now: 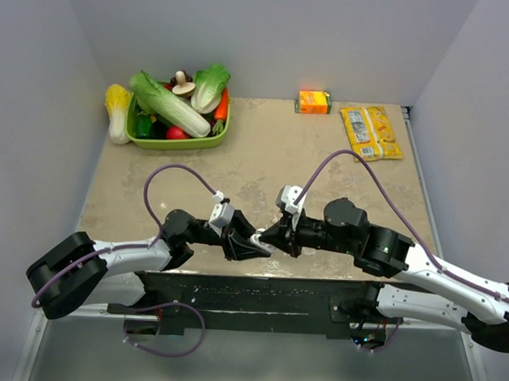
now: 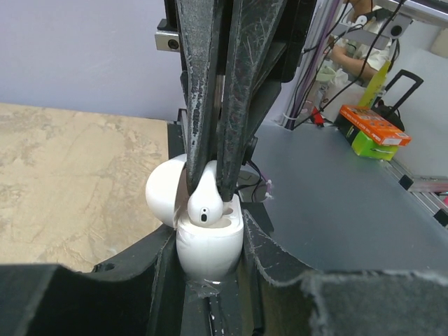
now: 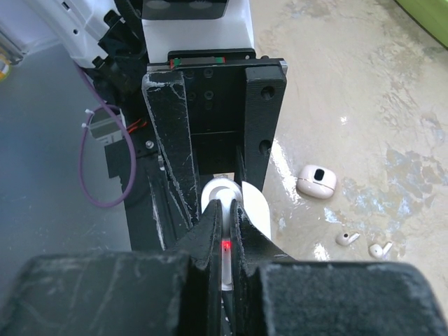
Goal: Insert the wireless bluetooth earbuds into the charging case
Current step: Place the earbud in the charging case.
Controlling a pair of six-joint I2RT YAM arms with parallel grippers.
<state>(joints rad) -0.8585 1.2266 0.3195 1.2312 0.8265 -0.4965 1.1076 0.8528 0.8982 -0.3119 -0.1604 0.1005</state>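
Right gripper (image 2: 210,189) reaches in from the right arm with its two dark fingers pressed together on a white earbud (image 2: 204,208), pinching it by the stem. The rounded head points down, and a small dark oval port on it faces the left wrist camera. In the right wrist view a red light glows on the earbud between the fingertips (image 3: 225,231).

The left gripper (image 2: 210,260) is closed part way around the charging case (image 2: 208,250), with one finger against each side of its glossy white body. The case stands upright and its lid (image 2: 162,192) is swung open toward the far side. The earbud's head sits at the open top of the case, between the lid and the near rim. How far down it is seated cannot be told.

From above, the two grippers meet tip to tip near the front edge of the worktop (image 1: 264,149), left (image 1: 249,245) and right (image 1: 270,236), with the case between them.

Lying loose on the worktop in the right wrist view are a second pale rounded charging case, closed, with a dark oval mark and, near it, two tiny pale pieces (image 3: 346,238).

At the far side are a green basket (image 1: 181,143) of vegetables, an orange box (image 1: 314,101) and a yellow packet (image 1: 371,132).
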